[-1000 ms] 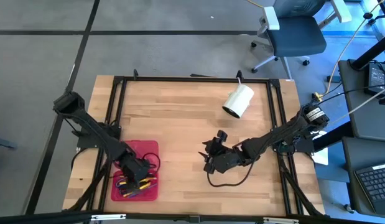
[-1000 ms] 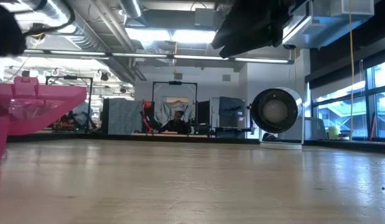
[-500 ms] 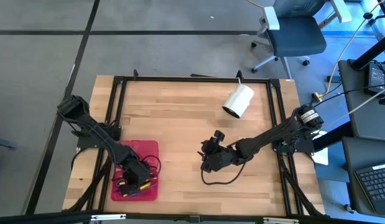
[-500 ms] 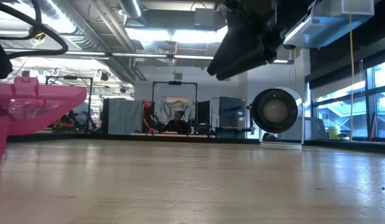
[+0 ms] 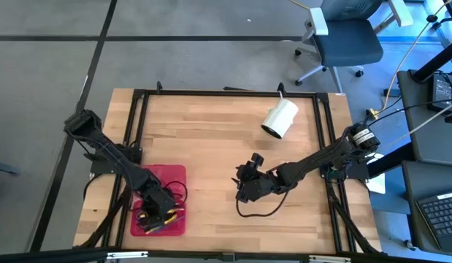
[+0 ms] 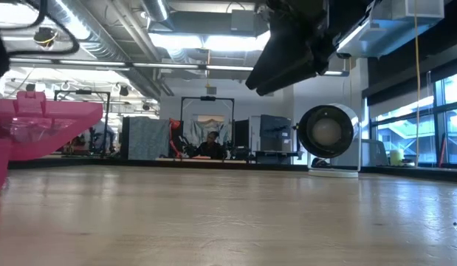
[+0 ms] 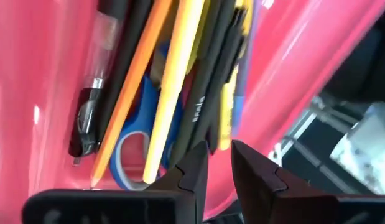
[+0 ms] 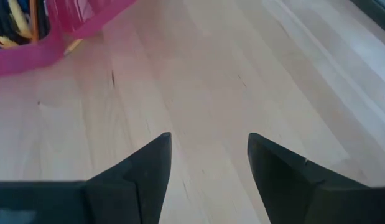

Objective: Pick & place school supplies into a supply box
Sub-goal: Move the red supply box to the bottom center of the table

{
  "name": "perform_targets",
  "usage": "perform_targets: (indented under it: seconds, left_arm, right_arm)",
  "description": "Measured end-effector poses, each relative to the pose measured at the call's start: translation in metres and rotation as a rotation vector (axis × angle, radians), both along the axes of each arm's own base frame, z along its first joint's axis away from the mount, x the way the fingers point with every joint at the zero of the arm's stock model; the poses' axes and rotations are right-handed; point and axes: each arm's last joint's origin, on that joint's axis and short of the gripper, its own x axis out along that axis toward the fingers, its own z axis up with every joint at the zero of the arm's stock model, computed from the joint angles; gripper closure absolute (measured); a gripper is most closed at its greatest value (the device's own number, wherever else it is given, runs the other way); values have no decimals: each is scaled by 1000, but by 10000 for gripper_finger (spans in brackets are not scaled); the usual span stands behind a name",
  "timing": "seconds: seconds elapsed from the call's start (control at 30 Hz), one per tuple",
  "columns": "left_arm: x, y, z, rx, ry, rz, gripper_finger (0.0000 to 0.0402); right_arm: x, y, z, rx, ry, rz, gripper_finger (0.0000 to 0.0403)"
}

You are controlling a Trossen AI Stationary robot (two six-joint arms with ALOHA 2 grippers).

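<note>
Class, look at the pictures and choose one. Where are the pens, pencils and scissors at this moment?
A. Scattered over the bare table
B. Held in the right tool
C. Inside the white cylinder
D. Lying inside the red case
D: the pens and pencils and the scissors lie inside the red case, with the left tool just above them.

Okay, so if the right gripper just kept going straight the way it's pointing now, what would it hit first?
Most likely bare table: the open right gripper looks down at the wood at a shallow angle. The supply box lies farther on and off to one side, so it probably would not be met first.
</note>
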Motion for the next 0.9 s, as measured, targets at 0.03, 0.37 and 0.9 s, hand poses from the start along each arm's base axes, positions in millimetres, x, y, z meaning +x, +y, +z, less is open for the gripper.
perform_targets:
  seconds: [0.03, 0.37, 0.9]
  left_arm:
    - [-1, 1, 4, 0, -23, 12, 337]
    - [-22, 13, 55, 181, -520, 221, 336]
    - [-64, 10, 66, 107, -397, 219, 332]
  right_arm:
    - [0, 0, 0, 3, -6, 0, 189]
    - [18, 15, 21, -40, -167, 424, 189]
    - [49, 32, -1, -19, -396, 569, 189]
